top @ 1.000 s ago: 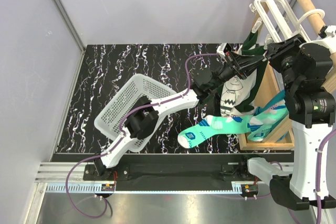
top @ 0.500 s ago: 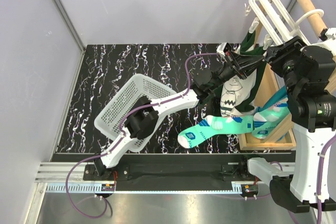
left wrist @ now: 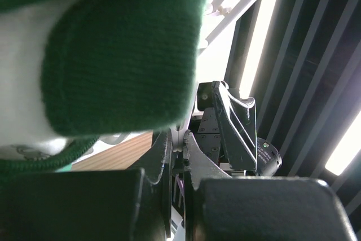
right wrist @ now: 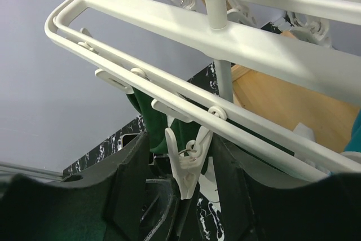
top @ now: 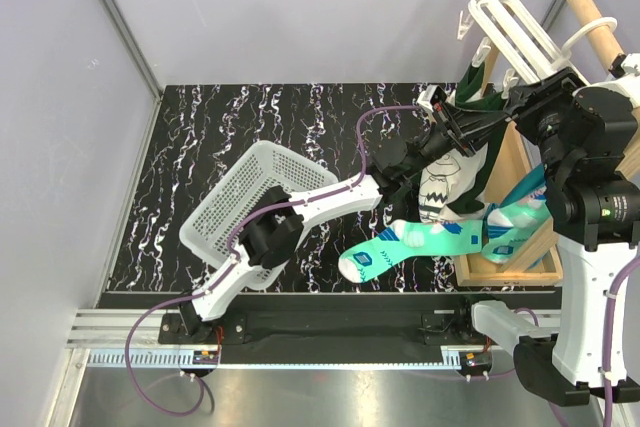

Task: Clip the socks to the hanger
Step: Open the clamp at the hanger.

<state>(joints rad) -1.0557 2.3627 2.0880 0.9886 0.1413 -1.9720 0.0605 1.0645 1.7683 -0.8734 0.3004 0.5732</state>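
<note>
**Sock at hanger**

Grips a dark-green-and-white sock (left wrist: pixel 113 55) in the left hand (top: pixel 458 133) beside the white plastic hanger (top: pixel 512 29). Straddles a white clip (right wrist: pixel 189 176) with the right hand (right wrist: pixel 180 145), narrowly parted. Leaves a mint-green sock (top: pixel 400 244) on the black marbled surface (top: pixel 250 117).

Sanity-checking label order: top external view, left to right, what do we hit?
white mesh basket → mint sock flat on the table → mint socks draped on the wooden rack → right arm. The left arm spans several of these, so skipped.
</note>
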